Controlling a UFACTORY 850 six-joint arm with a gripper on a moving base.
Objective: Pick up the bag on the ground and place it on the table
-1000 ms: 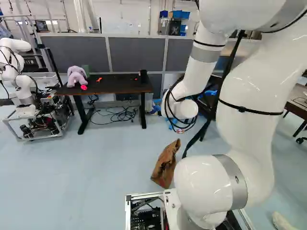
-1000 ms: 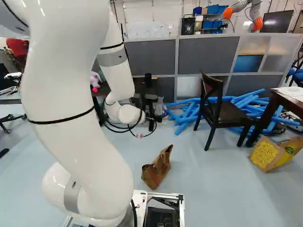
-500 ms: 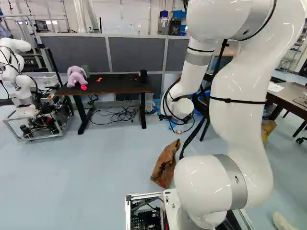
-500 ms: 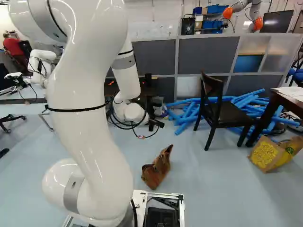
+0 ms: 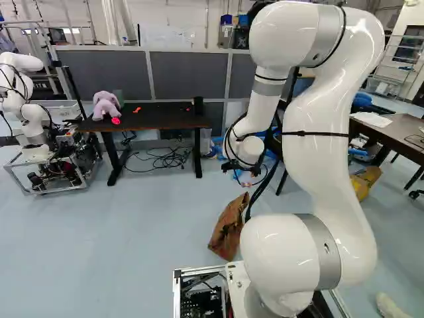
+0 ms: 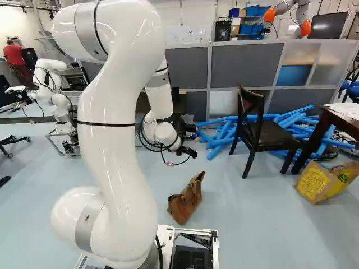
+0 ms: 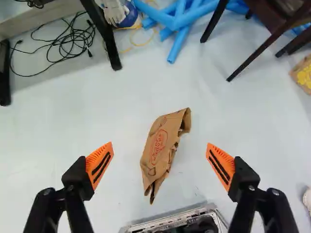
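The black two-finger gripper with orange pads (image 7: 160, 144) was open, aimed down above the floor, fingers spread wide probably to close across the bag's narrow width. Just ahead of the silver-framed base (image 5: 177, 291), the crumpled brown paper bag (image 6: 187, 200) lay on the pale blue floor (image 5: 132, 245), its long axis pointing away from the base and slanting toward the dark wooden chair (image 6: 255, 128); beyond stood the dark-topped table (image 5: 152, 118), likely the drop spot.
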